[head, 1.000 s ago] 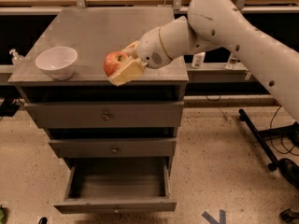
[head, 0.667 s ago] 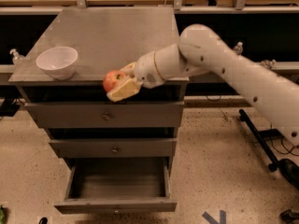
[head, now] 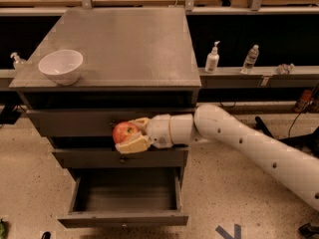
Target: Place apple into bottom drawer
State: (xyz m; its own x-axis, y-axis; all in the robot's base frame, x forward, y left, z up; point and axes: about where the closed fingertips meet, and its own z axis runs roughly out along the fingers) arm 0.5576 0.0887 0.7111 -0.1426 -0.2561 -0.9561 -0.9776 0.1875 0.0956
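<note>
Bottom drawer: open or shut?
Open: the bottom drawer is pulled out, inside visible. The gripper holds the apple above it.

Arm (head: 249, 143): white, single, enters from lower right, reaches horiz. to the left. Tool (head: 128, 136): at arm's end, left of ctr, fingers clamped round apple (head: 123, 131).

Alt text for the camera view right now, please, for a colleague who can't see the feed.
The gripper, shut on the apple, holds it in front of the cabinet's closed upper drawers, above the open bottom drawer. A white bowl sits at the left edge of the cabinet top.
</note>
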